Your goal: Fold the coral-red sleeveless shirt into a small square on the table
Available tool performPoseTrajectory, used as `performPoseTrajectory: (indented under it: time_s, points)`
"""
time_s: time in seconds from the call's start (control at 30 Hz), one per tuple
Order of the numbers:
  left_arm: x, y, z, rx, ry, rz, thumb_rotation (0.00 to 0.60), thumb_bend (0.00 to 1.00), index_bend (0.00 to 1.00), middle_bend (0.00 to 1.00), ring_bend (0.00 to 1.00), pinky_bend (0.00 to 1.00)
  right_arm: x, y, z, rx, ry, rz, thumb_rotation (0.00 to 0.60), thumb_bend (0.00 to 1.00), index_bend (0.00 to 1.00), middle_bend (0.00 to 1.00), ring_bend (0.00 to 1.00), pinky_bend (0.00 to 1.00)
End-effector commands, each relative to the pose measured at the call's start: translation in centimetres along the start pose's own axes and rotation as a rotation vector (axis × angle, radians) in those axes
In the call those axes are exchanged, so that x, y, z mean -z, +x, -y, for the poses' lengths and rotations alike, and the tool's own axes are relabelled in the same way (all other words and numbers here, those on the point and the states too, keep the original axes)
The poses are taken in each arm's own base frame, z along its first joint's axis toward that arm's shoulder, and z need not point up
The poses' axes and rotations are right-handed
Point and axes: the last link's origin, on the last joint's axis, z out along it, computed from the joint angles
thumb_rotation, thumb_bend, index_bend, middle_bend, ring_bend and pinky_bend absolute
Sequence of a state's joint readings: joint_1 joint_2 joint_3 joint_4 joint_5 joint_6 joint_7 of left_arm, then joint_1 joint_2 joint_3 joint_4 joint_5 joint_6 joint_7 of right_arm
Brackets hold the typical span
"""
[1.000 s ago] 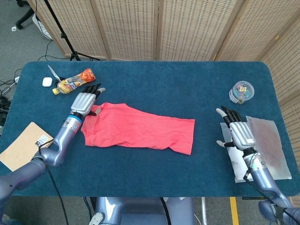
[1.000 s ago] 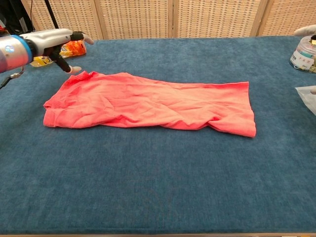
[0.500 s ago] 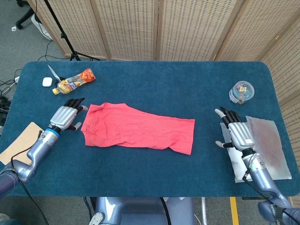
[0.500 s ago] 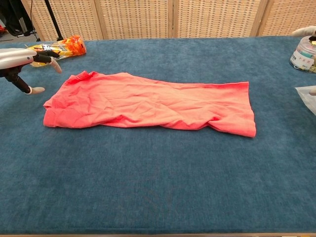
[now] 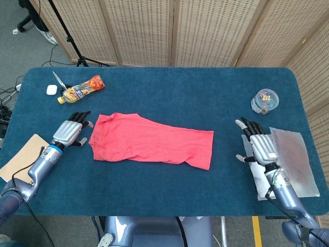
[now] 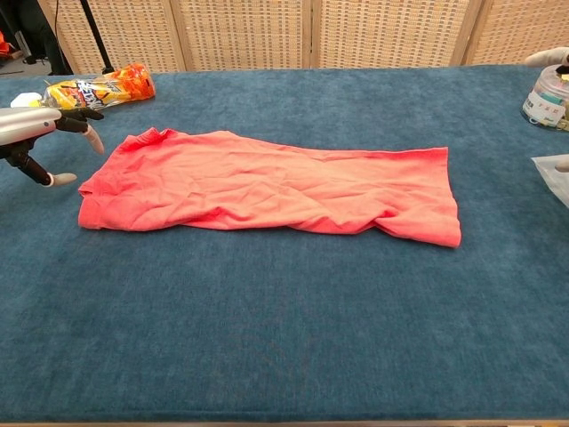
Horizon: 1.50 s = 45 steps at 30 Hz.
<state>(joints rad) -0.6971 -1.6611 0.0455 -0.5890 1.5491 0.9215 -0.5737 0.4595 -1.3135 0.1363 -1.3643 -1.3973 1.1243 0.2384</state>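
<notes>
Shirt (image 5: pixel 152 140), coral-red, lies flat on the table (image 5: pixel 169 92) as a long wrinkled band, roughly central and slightly toward the robot's left; no hand touches it. Its wider end, with a rounded edge, points toward the left hand (image 5: pixel 68 134); its narrower, straight-cut end points toward the right hand (image 5: pixel 260 145). Left hand sits just beside the wide end of the shirt, palm down, fingers (image 6: pixel 87 135) spread apart and holding nothing; in the chest view its fingertips hover close to the shirt's corner without contact. Right hand is well apart from the shirt's narrow end, fingers extended and separated, empty, resting over a white sheet (image 5: pixel 259 175). A grey mat (image 5: pixel 294 160) lies beyond that hand, further from the shirt. A clear tub (image 5: pixel 264 101) of small coloured items stands far from the shirt's narrow end, toward the table's back edge. A drink bottle (image 5: pixel 81 89), scissors (image 5: pixel 58 80) and a small white case (image 5: pixel 51 89) lie behind the shirt's wide end. A cardboard piece (image 5: pixel 24 159) lies at the table edge, past the left hand from the shirt.
</notes>
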Motion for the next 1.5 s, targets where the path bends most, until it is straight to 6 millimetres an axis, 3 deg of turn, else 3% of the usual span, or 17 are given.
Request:
performPoseTrajectory:
  time_s: [0.03, 0.63, 1.03, 1.4, 1.5]
  points:
    - [0.0, -0.6, -0.4, -0.002, -0.022, 0.005, 0.600, 0.36, 0.34, 0.00, 0.00, 0.00, 0.0, 0.0, 0.0, -0.003, -0.002, -0.001, 0.600, 0.16, 0.00, 0.00, 0.00, 0.00]
    - [-0.3, -1.2, -0.6, -0.035, -0.036, 0.003, 0.600, 0.32, 0.34, 0.00, 0.00, 0.00, 0.0, 0.2, -0.1, -0.005, -0.005, -0.003, 0.600, 0.21, 0.00, 0.00, 0.00, 0.00]
    - [-0.9, -1.8, -1.8, -0.082, -0.063, 0.009, 0.600, 0.32, 0.34, 0.00, 0.00, 0.00, 0.0, 0.2, 0.0, -0.003, -0.004, -0.007, 0.600, 0.21, 0.00, 0.00, 0.00, 0.00]
    - [-0.9, -2.1, -2.1, -0.069, -0.045, -0.037, 0.600, 0.39, 0.67, 0.00, 0.00, 0.00, 0.0, 0.3, 0.0, -0.008, 0.002, -0.010, 0.600, 0.22, 0.00, 0.00, 0.00, 0.00]
    - [-1.0, -1.9, -2.2, -0.053, -0.047, -0.065, 0.600, 0.42, 0.72, 0.00, 0.00, 0.00, 0.0, 0.3, 0.1, -0.008, 0.003, -0.010, 0.600, 0.23, 0.00, 0.00, 0.00, 0.00]
